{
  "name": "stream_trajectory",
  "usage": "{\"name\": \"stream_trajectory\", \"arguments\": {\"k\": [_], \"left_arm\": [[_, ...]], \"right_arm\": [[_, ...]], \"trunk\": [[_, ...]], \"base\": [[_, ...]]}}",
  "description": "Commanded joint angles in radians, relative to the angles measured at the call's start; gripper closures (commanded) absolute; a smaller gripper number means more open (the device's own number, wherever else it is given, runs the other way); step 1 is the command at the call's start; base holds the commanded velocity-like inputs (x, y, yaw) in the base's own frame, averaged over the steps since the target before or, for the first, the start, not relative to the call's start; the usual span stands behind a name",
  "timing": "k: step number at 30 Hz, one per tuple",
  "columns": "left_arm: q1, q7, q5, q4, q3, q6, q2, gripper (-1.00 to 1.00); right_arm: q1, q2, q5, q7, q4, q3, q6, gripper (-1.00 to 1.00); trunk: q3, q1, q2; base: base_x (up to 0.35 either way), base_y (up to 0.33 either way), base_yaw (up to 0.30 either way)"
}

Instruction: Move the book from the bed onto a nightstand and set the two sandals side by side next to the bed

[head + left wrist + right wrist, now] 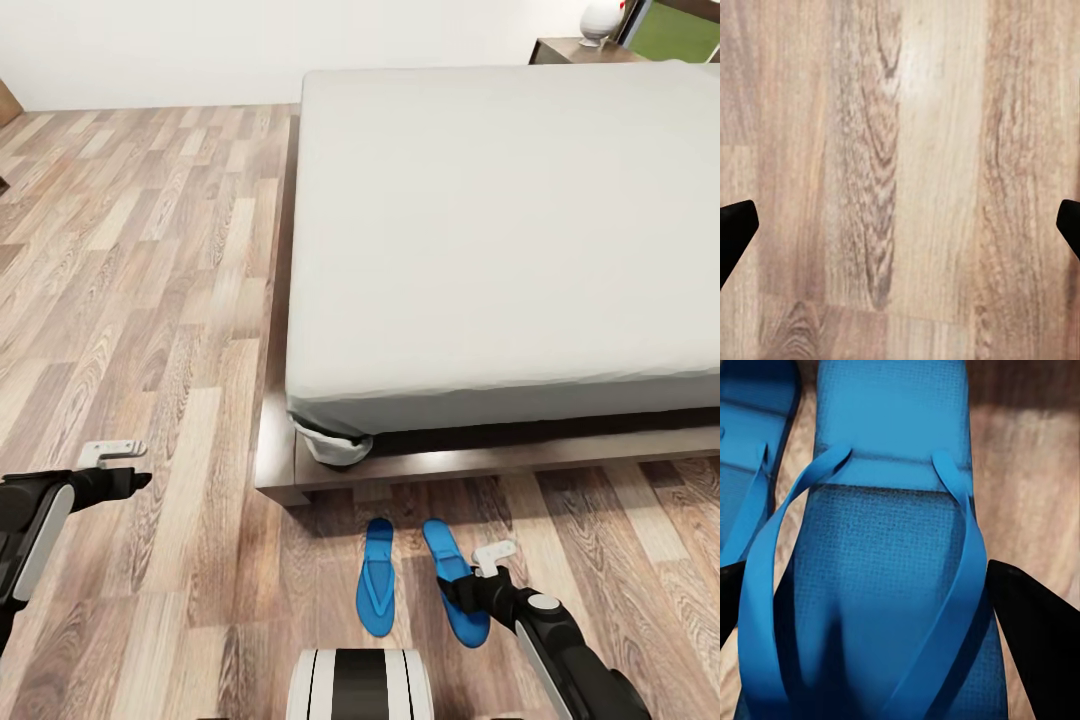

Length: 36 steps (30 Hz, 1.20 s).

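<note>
On the brown wood-plank floor (150, 330) just before the bed foot, two bright blue flat sandals (377, 580) side by side. Right end effector (900, 607) closed on the right-hand sandal (455, 580), fingers flanking, clamped. Left end effector (900, 225) wide over bare planks. Beyond, large dark-framed bed (500, 230), plain grey mattress.

Brown wood-plank floor (150, 300) meets a plain white wall (200, 45); a green-lit window (680, 28) occupies the far right corner.

Two sandals (377, 580) (452, 580) side by side on floor (150, 300) before bed (500, 230) foot (nightstand (575, 48) behind)
</note>
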Motion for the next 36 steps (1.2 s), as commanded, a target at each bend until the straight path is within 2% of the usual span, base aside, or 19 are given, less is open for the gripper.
{"name": "stream_trajectory", "arguments": {"k": [1, 16, 29, 36], "left_arm": [[0.0, -0.003, 0.001, -0.001, 0.001, 0.005, 0.0, -1.0], [0.0, -0.001, 0.001, -0.001, 0.001, 0.005, -0.001, -1.0], [0.0, -0.001, 0.001, 0.0, 0.001, 0.005, -0.001, -1.0], [0.0, 0.0, 0.001, 0.0, 0.001, 0.005, -0.001, -1.0]], "right_arm": [[-0.001, 0.0, -0.003, 0.0, -0.001, 0.001, 0.006, 1.0], [-0.003, 0.006, -0.005, -0.001, 0.004, 0.004, 0.007, 1.0], [-0.01, 0.027, -0.002, -0.002, 0.011, 0.004, 0.013, 1.0], [-0.012, 0.029, -0.002, -0.002, 0.015, 0.004, 0.015, 1.0]], "trunk": [[-0.001, 0.0, 0.0], [-0.001, 0.0, 0.0], [-0.001, 0.0, 0.0], [-0.001, 0.0, 0.0]], "base": [[0.0, 0.0, 0.0], [0.0, 0.0, 0.0], [0.0, 0.0, 0.0], [0.0, 0.0, 0.0]]}}
